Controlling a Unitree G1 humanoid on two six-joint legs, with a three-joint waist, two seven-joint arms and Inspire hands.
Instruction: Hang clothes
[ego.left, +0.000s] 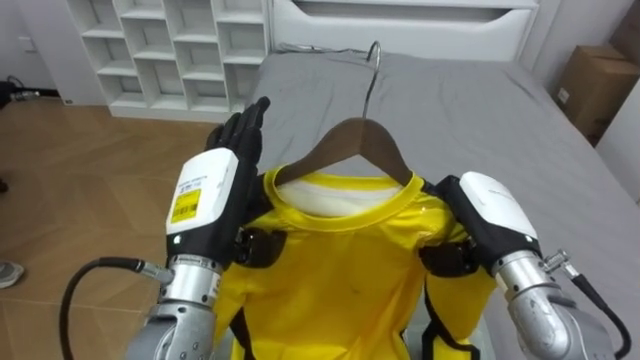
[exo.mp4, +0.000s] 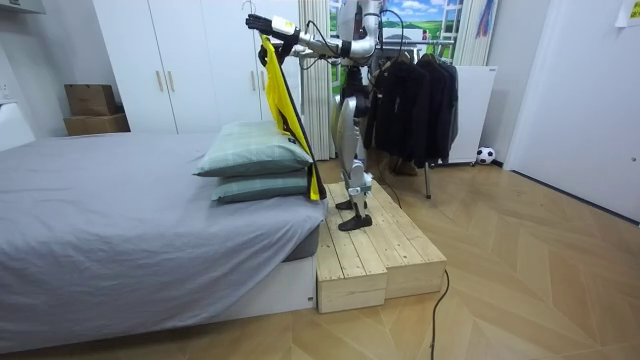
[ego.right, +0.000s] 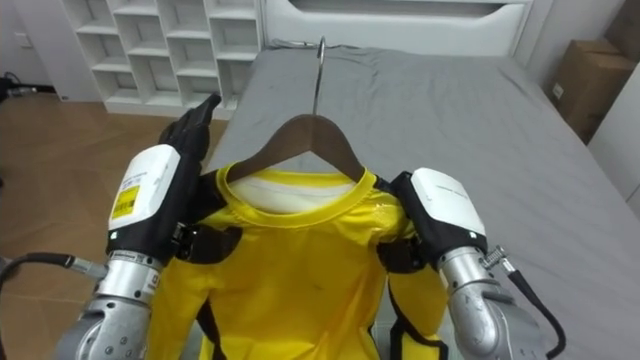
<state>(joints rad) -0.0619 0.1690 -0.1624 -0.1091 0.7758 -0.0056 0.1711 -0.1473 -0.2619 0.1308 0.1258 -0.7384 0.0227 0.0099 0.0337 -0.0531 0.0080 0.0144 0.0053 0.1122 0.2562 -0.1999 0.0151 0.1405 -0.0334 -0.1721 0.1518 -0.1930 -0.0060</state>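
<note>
Yellow glossy shirt (ego.left: 340, 275) on a brown wooden hanger (ego.left: 353, 140), hem cut off. Left hand (ego.left: 215, 195) flat, fingers straight. Right hand (ego.left: 488, 212) is tucked behind the shirt, grip closed.

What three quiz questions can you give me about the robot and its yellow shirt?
1. True or false: the shiny yellow shirt hangs on a brown wooden hanger with a metal hook.
2. In the room view, what stands behind the robot? A) a rack of dark clothes B) a bathtub C) a fridge
3. Fill the gap: the robot's left hand, at the shirt's shoulder, has fingers that are ____ (straight or curled).

Key: 1 true; 2 A; 3 straight.
</note>
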